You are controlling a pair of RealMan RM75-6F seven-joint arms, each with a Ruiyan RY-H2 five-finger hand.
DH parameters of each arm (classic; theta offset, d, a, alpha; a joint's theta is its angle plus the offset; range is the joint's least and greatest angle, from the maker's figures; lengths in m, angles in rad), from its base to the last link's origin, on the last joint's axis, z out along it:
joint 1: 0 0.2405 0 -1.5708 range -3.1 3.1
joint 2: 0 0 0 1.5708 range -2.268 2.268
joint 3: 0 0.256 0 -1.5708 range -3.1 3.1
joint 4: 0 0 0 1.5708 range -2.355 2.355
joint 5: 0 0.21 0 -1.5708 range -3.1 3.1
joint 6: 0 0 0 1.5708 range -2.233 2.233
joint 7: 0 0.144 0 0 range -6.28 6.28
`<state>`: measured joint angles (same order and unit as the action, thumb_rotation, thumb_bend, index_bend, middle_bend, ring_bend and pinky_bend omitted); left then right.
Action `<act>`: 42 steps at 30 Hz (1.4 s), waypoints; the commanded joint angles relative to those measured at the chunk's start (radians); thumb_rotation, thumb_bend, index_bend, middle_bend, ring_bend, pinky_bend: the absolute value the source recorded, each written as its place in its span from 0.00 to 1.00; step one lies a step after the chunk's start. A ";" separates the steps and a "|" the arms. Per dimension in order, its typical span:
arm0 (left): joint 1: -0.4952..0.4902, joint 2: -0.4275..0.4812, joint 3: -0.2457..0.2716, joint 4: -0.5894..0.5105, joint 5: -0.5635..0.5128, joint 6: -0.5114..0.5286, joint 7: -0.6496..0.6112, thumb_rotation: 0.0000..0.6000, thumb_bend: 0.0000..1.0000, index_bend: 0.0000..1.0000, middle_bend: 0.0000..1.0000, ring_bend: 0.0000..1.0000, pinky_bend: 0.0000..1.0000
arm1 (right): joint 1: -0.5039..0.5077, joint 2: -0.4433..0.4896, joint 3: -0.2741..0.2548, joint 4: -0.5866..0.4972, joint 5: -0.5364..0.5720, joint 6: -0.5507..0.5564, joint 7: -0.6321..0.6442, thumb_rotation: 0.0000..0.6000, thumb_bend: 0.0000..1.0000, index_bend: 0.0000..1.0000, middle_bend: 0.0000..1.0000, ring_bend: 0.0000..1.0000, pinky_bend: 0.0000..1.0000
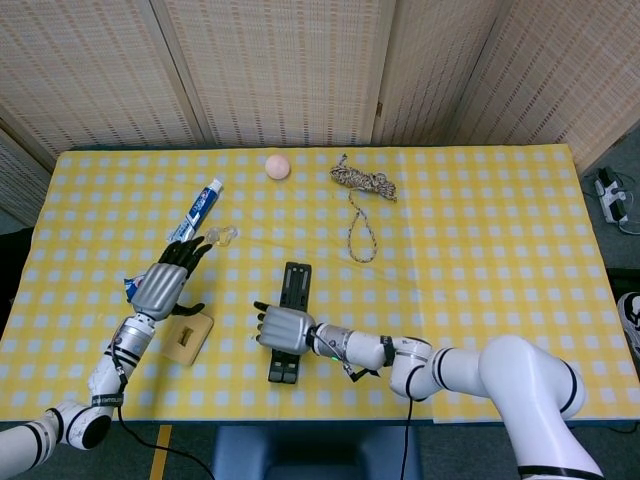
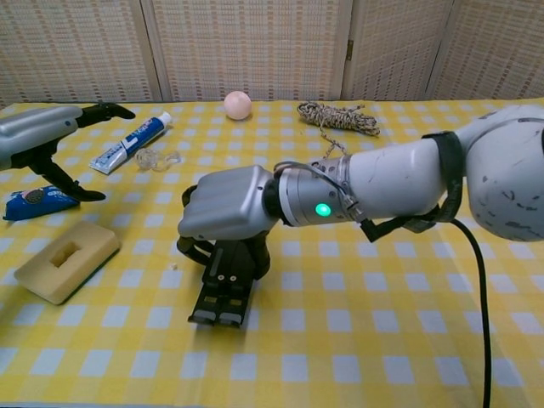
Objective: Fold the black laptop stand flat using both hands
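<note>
Both arms are glossy white with black bands at the joints. The right hand (image 2: 225, 212) has a boxy silver-grey back and dark fingers; a green light glows at its metal wrist, and a thin black cable loops beside it. The left hand (image 1: 165, 283) looks the same: silver back, black fingers.

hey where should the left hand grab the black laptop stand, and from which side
Grip the far end of the black laptop stand, coming from its left. The legs lie together in a narrow bar; the right hand covers the middle, and the left hand hovers open on that side.
</note>
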<state>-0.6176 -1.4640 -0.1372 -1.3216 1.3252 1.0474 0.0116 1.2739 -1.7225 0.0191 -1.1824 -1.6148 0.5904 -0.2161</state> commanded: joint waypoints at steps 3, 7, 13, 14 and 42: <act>0.002 0.001 -0.003 -0.007 -0.002 0.005 0.011 1.00 0.21 0.00 0.00 0.00 0.00 | -0.012 -0.001 -0.016 0.015 -0.025 0.035 0.036 1.00 0.18 0.51 0.50 0.30 0.12; 0.005 0.007 -0.009 -0.014 -0.005 0.019 0.027 1.00 0.21 0.00 0.00 0.00 0.00 | -0.035 0.020 -0.018 -0.012 -0.009 0.046 0.009 1.00 0.18 0.14 0.30 0.16 0.06; 0.027 0.008 -0.023 -0.007 -0.016 0.079 0.086 1.00 0.21 0.00 0.00 0.00 0.00 | -0.168 0.073 0.008 -0.117 0.087 0.186 -0.081 1.00 0.18 0.00 0.09 0.10 0.03; 0.031 0.015 -0.025 -0.014 -0.022 0.084 0.095 1.00 0.21 0.00 0.00 0.00 0.00 | -0.188 0.083 0.010 -0.135 0.100 0.207 -0.101 1.00 0.18 0.00 0.09 0.09 0.03; 0.364 0.227 0.074 -0.240 0.000 0.424 0.118 1.00 0.26 0.01 0.00 0.00 0.00 | -0.934 0.565 -0.097 -0.500 0.264 0.917 0.050 1.00 0.18 0.00 0.02 0.04 0.02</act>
<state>-0.2719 -1.2459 -0.0766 -1.5475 1.3051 1.4467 0.1397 0.3886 -1.1788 -0.0623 -1.7055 -1.3348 1.4630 -0.2117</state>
